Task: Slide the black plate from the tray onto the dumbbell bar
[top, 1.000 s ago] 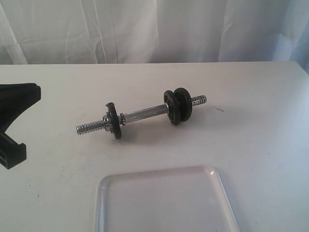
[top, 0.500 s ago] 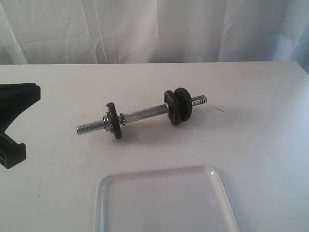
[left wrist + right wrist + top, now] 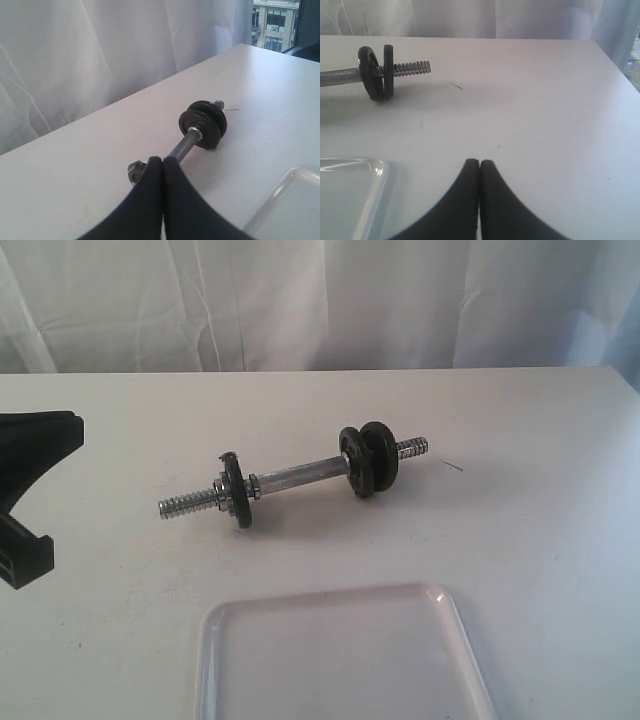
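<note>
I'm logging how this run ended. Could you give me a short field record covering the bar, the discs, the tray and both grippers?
dumbbell bar: lying on the table, beyond the tray
pair of black discs: on the bar's end nearer the right arm, side by side; the task's disc is presumably one of them
notched disc: on the bar's opposite end
tray: nothing on the part in view
left gripper: fingers shut, holding nothing
right gripper: fingers shut, holding nothing
</note>
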`<state>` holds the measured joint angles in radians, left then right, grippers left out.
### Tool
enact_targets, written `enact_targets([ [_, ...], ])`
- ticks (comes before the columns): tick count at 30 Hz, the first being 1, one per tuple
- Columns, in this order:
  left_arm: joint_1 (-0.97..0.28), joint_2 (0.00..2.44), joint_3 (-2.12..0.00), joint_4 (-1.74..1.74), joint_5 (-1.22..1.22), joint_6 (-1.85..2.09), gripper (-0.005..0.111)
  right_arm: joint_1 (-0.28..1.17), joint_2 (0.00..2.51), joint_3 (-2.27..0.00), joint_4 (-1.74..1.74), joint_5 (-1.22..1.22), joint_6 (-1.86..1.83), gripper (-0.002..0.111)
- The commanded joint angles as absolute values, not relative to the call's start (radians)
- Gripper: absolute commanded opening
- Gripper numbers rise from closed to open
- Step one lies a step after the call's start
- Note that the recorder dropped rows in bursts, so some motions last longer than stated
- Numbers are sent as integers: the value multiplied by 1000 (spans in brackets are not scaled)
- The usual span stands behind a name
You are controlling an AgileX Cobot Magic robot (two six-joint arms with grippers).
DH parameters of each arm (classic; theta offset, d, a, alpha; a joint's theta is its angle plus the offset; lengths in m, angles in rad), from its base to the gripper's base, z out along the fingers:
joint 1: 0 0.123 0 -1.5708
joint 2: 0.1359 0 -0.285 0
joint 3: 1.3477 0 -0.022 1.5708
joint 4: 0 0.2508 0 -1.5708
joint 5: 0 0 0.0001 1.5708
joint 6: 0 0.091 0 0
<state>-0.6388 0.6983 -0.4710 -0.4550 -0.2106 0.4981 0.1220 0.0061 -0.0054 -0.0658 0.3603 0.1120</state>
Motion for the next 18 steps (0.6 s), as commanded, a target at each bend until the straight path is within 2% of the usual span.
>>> enact_targets([
  [1, -640, 688, -465, -467, -213, 492, 0, 116, 0, 0, -67, 341, 111, 0],
  [18, -640, 656, -394, -450, -251, 504, 0, 116, 0, 0, -67, 341, 111, 0],
])
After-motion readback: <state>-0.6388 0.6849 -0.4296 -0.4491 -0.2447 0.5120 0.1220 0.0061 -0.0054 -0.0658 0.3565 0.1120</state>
